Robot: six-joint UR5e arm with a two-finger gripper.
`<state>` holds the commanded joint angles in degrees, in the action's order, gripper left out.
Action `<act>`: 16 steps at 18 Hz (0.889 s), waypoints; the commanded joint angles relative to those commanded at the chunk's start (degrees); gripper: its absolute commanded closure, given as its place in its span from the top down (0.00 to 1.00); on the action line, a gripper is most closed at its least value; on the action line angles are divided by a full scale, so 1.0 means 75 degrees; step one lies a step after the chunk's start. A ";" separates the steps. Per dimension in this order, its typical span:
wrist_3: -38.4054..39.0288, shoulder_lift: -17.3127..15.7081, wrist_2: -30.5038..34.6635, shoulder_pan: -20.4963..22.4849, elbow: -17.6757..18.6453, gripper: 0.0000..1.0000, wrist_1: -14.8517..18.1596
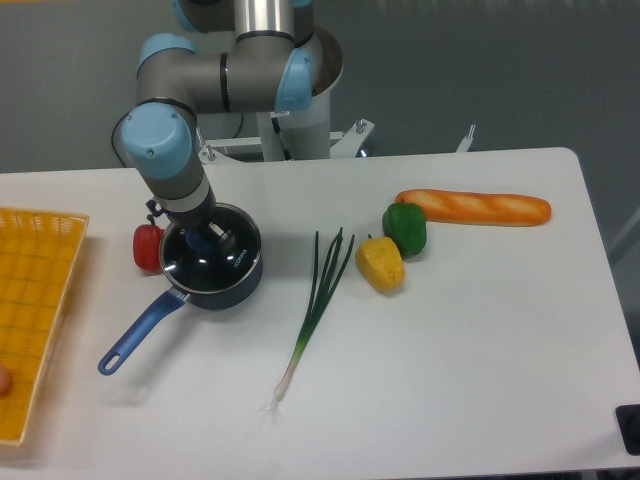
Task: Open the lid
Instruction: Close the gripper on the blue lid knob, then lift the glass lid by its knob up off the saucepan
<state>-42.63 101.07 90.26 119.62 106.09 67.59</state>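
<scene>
The single fixed view looks down on a white table point(470, 340) with rounded corners, set against a plain grey wall; a darker grey strip of floor shows past the table's right edge. The arm's white base stands at the table's far edge, and its grey links with light blue joint caps bend down to the left side of the surface.

There the end effector point(203, 240) points straight down over a dark blue saucepan point(212, 265), whose blue handle runs toward the near left. The lid point(222, 252) sits flat on the saucepan, closing it, its glass reflecting the lights. The end effector's tip is at the lid's blue knob, but the wrist hides the fingers, so I cannot tell how wide they stand or whether they grip the knob.

A small red pepper point(148, 246) lies just beside the saucepan on its left. At the left edge sits a yellow basket point(35, 300). A green onion point(315, 305) lies near the table's middle, right of the saucepan. Further right, a yellow pepper point(381, 264) touches a green pepper point(405, 228), and a long loaf of bread point(475, 208) lies just behind them.
</scene>
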 joint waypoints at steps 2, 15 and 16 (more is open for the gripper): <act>0.0000 0.0000 -0.0012 0.0012 0.0000 0.61 0.0000; -0.0047 -0.0012 -0.0012 0.0117 -0.0176 0.46 0.0082; -0.0070 -0.0012 -0.0012 0.0129 -0.0188 0.44 0.0094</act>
<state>-43.15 100.99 90.18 120.59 104.68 68.29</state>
